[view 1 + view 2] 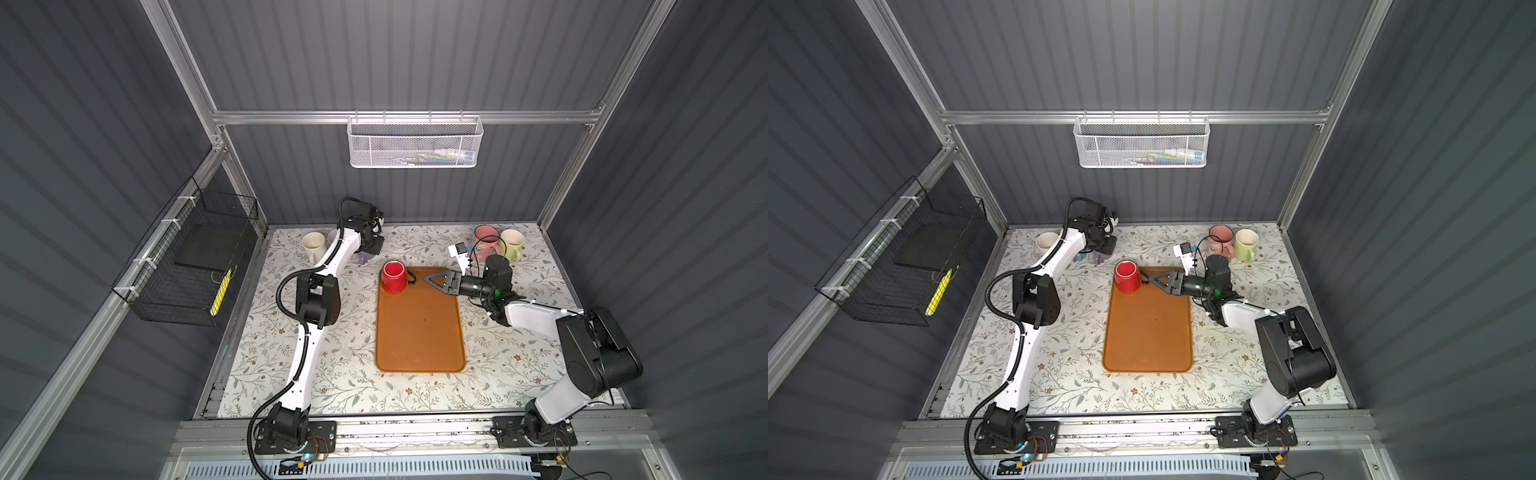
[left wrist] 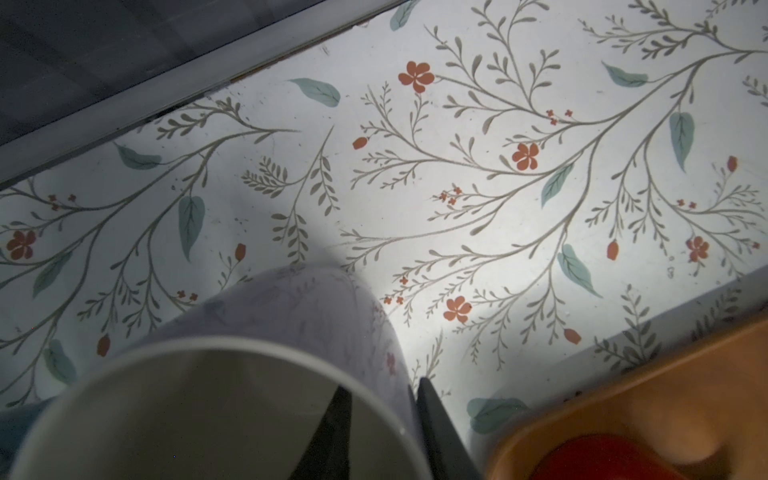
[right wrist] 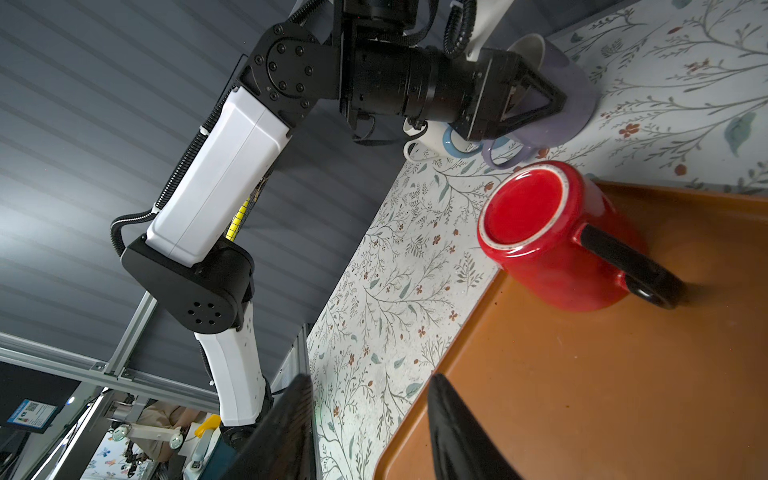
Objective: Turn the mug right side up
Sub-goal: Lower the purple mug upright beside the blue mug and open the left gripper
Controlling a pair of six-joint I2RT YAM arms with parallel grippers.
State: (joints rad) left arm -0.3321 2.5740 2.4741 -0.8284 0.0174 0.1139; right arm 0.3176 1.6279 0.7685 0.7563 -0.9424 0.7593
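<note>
Red mug point(image 1: 393, 277) standing base-up on the far left corner of the orange tray point(image 1: 419, 332), black handle turned right toward the right gripper point(image 1: 430, 279), which hovers over the tray's far end just beside the handle, jaws parted and empty. Left gripper point(image 2: 381, 384) at the far left of the floral worktop point(image 1: 353, 374), one finger inside and one outside the wall of an upright lavender mug point(image 2: 311, 307). Whether it pinches that wall cannot be told.
</note>
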